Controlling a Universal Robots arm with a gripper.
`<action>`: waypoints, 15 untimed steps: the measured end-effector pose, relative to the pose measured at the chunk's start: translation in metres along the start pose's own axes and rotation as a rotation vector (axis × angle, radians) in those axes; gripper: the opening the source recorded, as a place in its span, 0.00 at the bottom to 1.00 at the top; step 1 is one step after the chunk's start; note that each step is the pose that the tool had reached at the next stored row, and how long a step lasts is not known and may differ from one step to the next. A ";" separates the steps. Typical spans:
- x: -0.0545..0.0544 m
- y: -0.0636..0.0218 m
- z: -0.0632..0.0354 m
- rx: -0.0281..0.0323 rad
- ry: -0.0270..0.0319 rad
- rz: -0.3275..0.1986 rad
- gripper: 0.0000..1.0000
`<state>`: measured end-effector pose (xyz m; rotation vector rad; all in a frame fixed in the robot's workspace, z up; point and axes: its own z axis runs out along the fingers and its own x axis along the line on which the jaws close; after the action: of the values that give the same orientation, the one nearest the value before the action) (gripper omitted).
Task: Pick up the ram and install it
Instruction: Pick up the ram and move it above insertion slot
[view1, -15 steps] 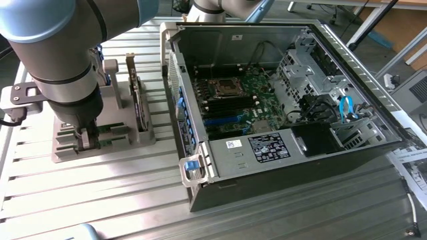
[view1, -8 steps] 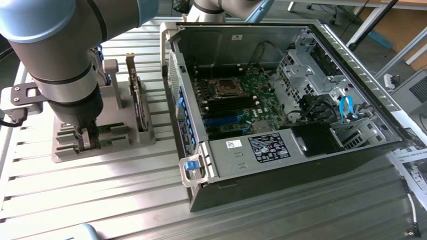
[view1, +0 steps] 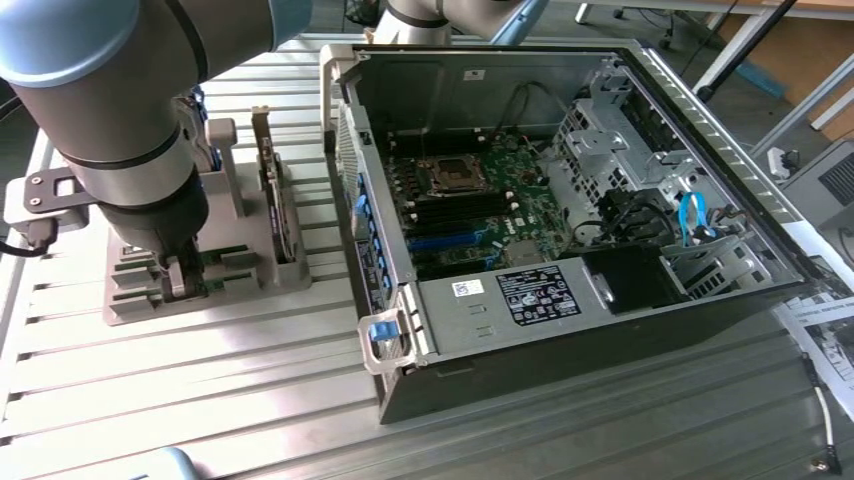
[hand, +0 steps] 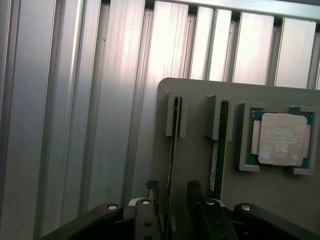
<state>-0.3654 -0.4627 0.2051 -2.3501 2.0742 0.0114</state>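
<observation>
- Tool (hand: 173, 196), mine: released, my fingers (hand: 194, 195) apart, straddling the ram (hand: 173, 145) without clear contact.
- Ram: on edge in a slot of the grey holder (hand: 195, 155) on the desk (hand: 75, 125).
- Second stick (hand: 218, 145): next slot, just beside.
- CPU chip (hand: 282, 139): recess in the same holder.
- Computer case (view1: 534, 200): open, farther off, at the exterior view's right.

Exterior view: high, angled down at slatted table (view1: 200, 400) and open PC case (view1: 441, 80). Wrist view: close, looking down past gripper (hand: 172, 190). Both share grey holder (hand: 270, 190) beneath it.
</observation>
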 end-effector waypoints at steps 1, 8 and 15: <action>0.000 0.0000 -0.0001 -0.0001 0.0001 0.000 0.36; -0.001 0.0048 0.0008 0.0001 -0.0001 0.000 0.36; -0.002 0.0051 0.0010 -0.0001 0.0000 0.000 0.36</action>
<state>-0.3707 -0.4612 0.2041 -2.3502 2.0743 0.0114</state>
